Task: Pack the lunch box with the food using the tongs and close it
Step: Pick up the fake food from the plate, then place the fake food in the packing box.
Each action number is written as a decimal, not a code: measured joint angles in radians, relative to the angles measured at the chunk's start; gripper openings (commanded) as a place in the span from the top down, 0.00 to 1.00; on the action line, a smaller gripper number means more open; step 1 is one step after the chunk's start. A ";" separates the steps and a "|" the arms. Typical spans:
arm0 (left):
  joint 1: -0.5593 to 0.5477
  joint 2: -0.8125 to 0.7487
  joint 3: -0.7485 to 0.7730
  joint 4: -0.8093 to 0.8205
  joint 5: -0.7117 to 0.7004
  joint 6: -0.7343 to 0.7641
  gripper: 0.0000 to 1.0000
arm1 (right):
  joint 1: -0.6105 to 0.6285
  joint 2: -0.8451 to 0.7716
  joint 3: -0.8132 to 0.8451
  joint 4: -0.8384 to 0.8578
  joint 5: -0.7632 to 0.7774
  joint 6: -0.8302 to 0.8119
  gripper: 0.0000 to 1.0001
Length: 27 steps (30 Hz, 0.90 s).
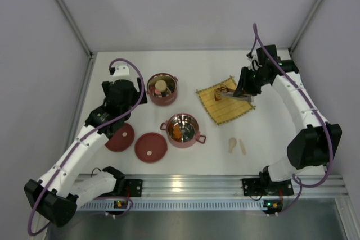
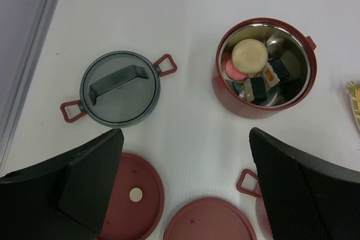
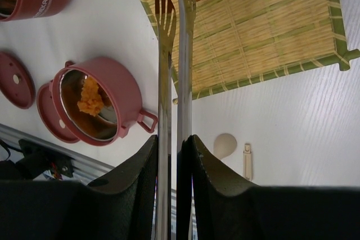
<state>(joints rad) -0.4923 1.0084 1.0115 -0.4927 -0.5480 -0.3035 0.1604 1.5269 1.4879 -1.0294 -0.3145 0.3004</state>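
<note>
Bare tabletop (image 1: 194, 108) between near bowl (image 1: 194, 128) and mat (image 1: 236, 112).

The whole table (image 1: 185, 66) is seen from high above the near side, looking down. The far bowl (image 2: 242, 109) on the left is looked down on from close by in the left wrist view. The tongs (image 3: 164, 82) and yellow mat (image 3: 270, 32) on the right are seen very close in the right wrist view. The near bowl (image 3: 126, 91) is shared by the right wrist and top views.
</note>
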 measured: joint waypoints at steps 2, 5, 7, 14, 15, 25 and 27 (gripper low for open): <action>0.000 0.000 0.000 0.000 0.000 0.000 0.01 | 0.004 -0.001 0.002 -0.004 0.003 0.000 0.83; 0.000 0.000 0.000 0.000 0.000 0.000 0.01 | 0.017 -0.002 0.018 -0.013 0.006 0.002 0.83; 0.000 0.001 0.000 0.000 -0.001 0.000 0.01 | 0.028 -0.002 0.033 -0.012 0.007 0.005 0.83; 0.000 0.007 0.000 0.000 -0.005 0.000 0.01 | 0.064 -0.013 0.075 -0.017 0.008 0.011 0.83; 0.000 0.008 0.000 0.000 -0.006 0.000 0.01 | 0.071 -0.015 0.080 -0.019 0.010 0.011 0.83; 0.000 0.016 0.000 0.000 -0.012 0.002 0.01 | 0.153 -0.071 0.093 -0.047 0.010 0.019 0.82; 0.000 0.016 0.000 0.000 -0.014 0.003 0.01 | 0.165 -0.087 0.093 -0.059 0.006 0.019 0.82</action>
<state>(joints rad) -0.4923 1.0241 1.0115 -0.4927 -0.5625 -0.3008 0.3256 1.4399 1.5806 -1.0885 -0.3080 0.3199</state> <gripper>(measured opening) 0.987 0.258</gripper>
